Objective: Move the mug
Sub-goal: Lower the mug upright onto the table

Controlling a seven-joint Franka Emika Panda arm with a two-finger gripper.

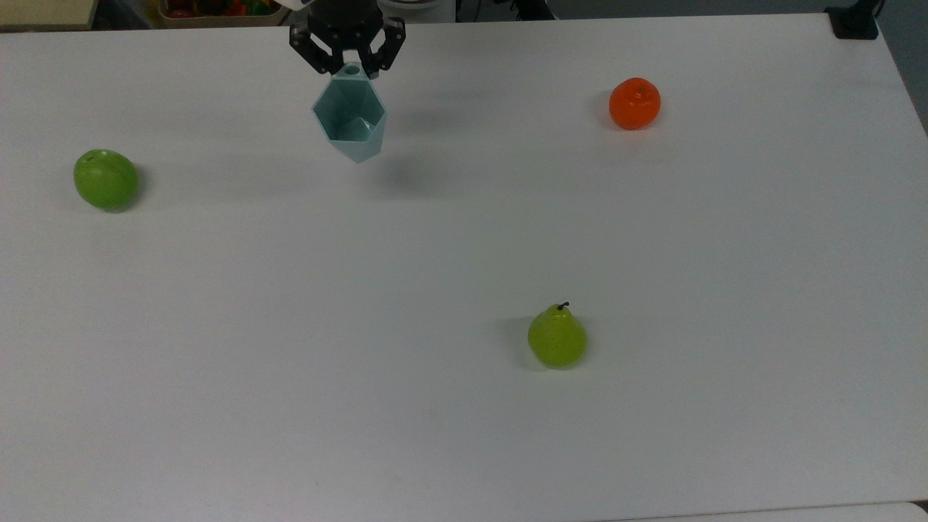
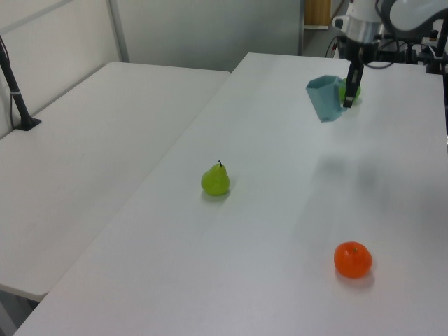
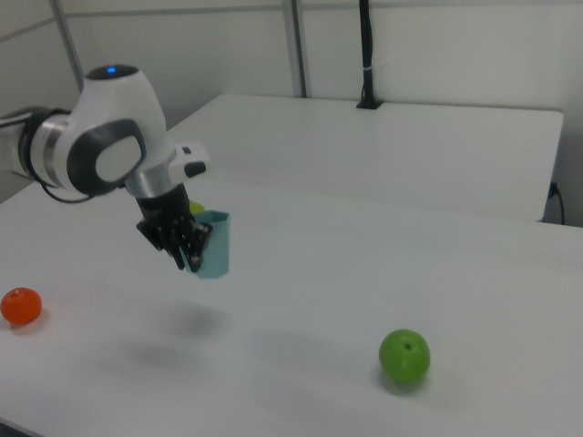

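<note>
the big white table (image 1: 464,435) holds three fruits, well apart from each other. the robot arm (image 3: 100,146) reaches in over it. its gripper (image 1: 349,71) is clamped on the handle of the mug (image 1: 350,123), which hangs in the air above the table, tilted, with a soft shadow under it. the green apple (image 1: 106,179) sits near the top view's left edge. the pear (image 1: 557,338) stands in the middle. the orange (image 1: 634,104) sits toward the top view's right.

The table (image 1: 435,254) has lots of open room; just an apple (image 1: 106,179), orange (image 1: 634,104) and pear (image 1: 557,338) stand far apart.
</note>
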